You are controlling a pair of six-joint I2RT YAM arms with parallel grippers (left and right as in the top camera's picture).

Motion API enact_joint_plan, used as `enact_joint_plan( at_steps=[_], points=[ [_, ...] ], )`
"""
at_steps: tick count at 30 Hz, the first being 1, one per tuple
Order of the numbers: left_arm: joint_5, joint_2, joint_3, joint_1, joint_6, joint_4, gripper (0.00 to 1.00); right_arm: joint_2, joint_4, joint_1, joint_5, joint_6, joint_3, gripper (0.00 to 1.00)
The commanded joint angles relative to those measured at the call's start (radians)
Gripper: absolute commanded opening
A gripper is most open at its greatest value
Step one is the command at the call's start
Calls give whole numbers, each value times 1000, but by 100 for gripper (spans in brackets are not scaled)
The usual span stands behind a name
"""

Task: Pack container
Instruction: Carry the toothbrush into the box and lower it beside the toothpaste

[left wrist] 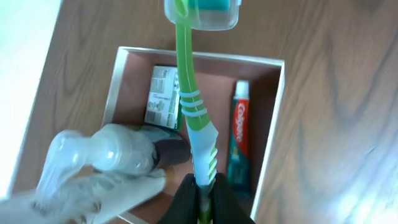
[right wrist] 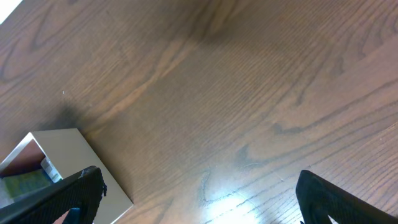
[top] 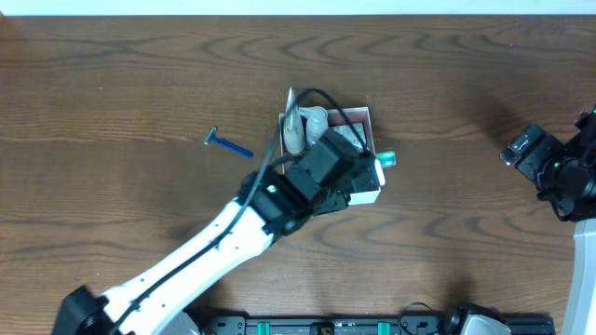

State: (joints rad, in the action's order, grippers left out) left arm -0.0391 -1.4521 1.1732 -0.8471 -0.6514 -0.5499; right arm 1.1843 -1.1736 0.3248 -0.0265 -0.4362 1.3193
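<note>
Razor (top: 228, 144) on table (top: 140, 74), outside container (left wrist: 249, 57)

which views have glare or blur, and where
Left wrist: the clear bottle near the lens is soft, the toothbrush sharper, and light glares off the table at lower right. Right wrist: a bright sheen low centre, the right tool's fingers dark and blurred. Overhead: evenly lit, faint shadow beside the right arm.

The toothbrush (left wrist: 188, 93) is green with white stripes, the container (left wrist: 236, 57) white outside and reddish-brown inside, the razor (top: 228, 144) blue.
</note>
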Motion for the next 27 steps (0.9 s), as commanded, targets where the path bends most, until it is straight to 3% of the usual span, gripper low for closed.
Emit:
enact_joint_plan(
  at_steps=[1, 9, 27],
  points=[
    [-80, -38, 8, -3, -191, 4, 6, -6, 0, 11, 0, -4, 12, 99],
    [-90, -100, 8, -2, -396, 13, 6, -6, 0, 11, 0, -4, 12, 99],
    [-77, -204, 8, 90, -368, 38, 6, -6, 0, 11, 0, -4, 12, 99]
  ],
)
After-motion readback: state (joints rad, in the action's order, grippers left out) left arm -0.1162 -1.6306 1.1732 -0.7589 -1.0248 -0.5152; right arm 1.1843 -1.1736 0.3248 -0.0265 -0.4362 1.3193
